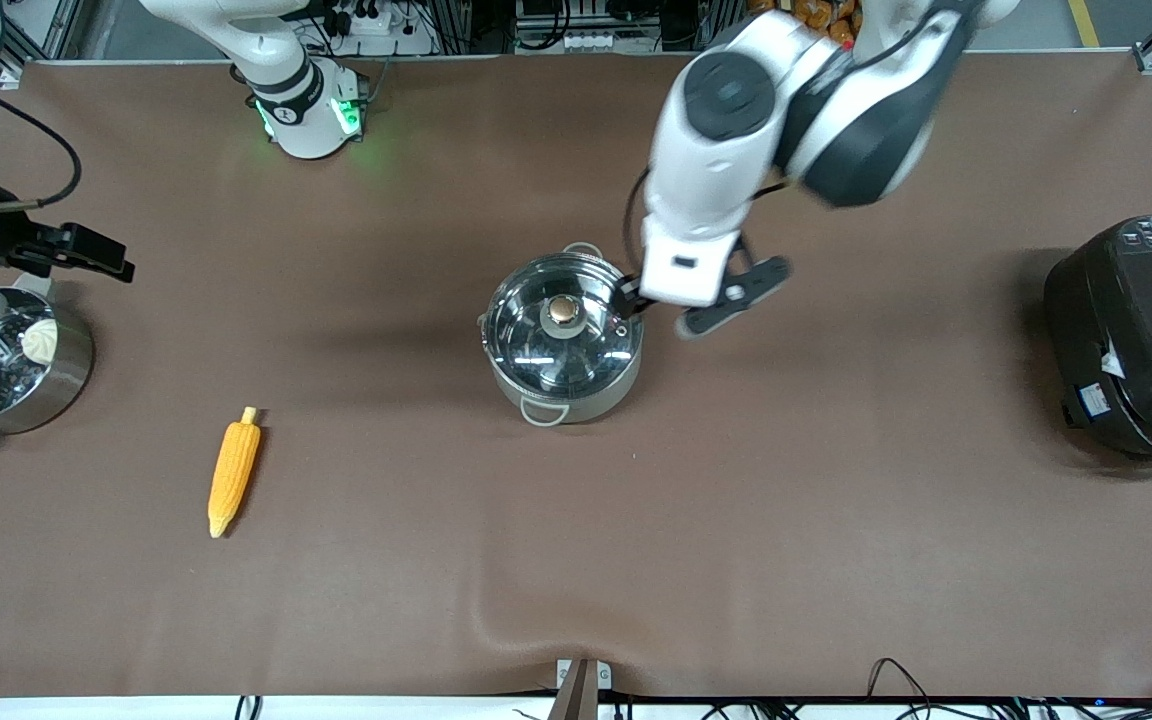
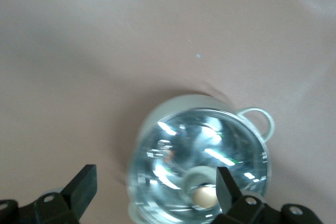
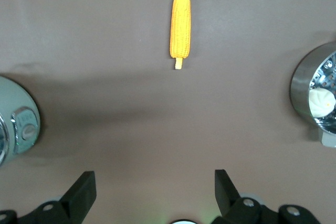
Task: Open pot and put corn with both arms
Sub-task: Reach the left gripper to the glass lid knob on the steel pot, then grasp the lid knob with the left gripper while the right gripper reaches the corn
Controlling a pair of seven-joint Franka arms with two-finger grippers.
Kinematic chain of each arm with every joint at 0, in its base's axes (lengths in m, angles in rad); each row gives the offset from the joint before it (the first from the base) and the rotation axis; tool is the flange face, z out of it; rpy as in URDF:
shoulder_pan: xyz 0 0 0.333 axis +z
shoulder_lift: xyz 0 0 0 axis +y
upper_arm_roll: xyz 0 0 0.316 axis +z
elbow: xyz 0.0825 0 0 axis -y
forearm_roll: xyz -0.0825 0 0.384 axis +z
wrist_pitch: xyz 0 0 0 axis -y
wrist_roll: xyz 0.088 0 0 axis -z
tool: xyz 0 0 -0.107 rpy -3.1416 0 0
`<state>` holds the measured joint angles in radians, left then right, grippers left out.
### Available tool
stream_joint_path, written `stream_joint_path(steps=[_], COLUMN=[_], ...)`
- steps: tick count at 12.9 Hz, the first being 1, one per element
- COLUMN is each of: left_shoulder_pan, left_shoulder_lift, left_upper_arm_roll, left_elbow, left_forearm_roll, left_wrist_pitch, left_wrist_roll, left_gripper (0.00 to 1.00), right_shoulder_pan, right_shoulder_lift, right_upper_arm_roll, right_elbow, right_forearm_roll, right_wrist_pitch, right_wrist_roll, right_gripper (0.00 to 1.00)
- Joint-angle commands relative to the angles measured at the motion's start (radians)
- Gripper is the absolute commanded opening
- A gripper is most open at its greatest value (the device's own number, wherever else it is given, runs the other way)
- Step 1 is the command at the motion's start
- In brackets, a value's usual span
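Observation:
The steel pot stands mid-table with its glass lid on and the brass knob on top. My left gripper is open and hovers over the side of the lid toward the left arm's end of the table. The knob sits close beside one finger. The corn lies on the cloth toward the right arm's end, nearer the front camera than the pot. My right gripper is open and empty, held high over that end, with the corn in its view.
A steel pot with a perforated insert and a white bun stands at the right arm's end. A big black cooker stands at the left arm's end. Brown cloth covers the table.

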<state>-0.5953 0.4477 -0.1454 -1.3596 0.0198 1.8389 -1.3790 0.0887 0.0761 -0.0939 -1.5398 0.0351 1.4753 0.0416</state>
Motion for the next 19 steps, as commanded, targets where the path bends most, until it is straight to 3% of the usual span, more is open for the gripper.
stream_joint_path(steps=[1,5,16,19], left_shoulder_pan=[-0.059,-0.109,-0.144,-0.153], left_shoulder_lift=[0.123,0.210,0.255,0.255], left_upper_arm_roll=[0.007,0.006,0.009,0.009], left_elbow=[0.085,0.105,0.096,0.088], left_forearm_roll=[0.009,0.008,0.006,0.006], left_wrist_pitch=[0.092,0.148,0.148,0.148], left_wrist_roll=[-0.185,-0.321,-0.342,-0.342], left_gripper=[1.00,1.00,1.00,0.88], right_shoulder_pan=[-0.007,-0.013,-0.061,-0.066], right_shoulder_lift=[0.066,0.161,0.523,0.571], right_upper_arm_roll=[0.000,0.000,0.000,0.002], right_elbow=[-0.003,-0.003,0.007,0.006], right_forearm_roll=[0.009,0.009,0.011,0.015], right_wrist_pitch=[0.058,0.179,0.658,0.724], right_wrist_roll=[-0.058,-0.058,-0.098,-0.101], right_gripper=[1.00,1.00,1.00,1.00])
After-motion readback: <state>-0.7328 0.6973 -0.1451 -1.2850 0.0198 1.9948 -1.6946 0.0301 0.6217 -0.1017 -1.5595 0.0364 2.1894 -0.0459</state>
